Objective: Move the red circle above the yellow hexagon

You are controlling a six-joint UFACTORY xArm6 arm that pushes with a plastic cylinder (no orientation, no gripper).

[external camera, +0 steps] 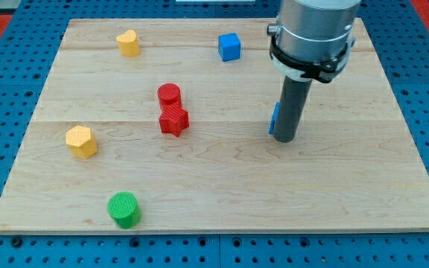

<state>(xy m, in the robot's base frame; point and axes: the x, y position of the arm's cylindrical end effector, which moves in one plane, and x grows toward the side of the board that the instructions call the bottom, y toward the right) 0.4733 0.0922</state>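
Note:
The red circle sits near the board's middle, touching the red star just below it. The yellow hexagon lies at the view's left, lower than the red circle. My tip rests on the board well to the right of the red circle, right against a blue block that is mostly hidden behind the rod.
A yellow heart lies at the top left. A blue cube lies at the top middle. A green circle lies near the bottom edge at the left. The wooden board is ringed by blue pegboard.

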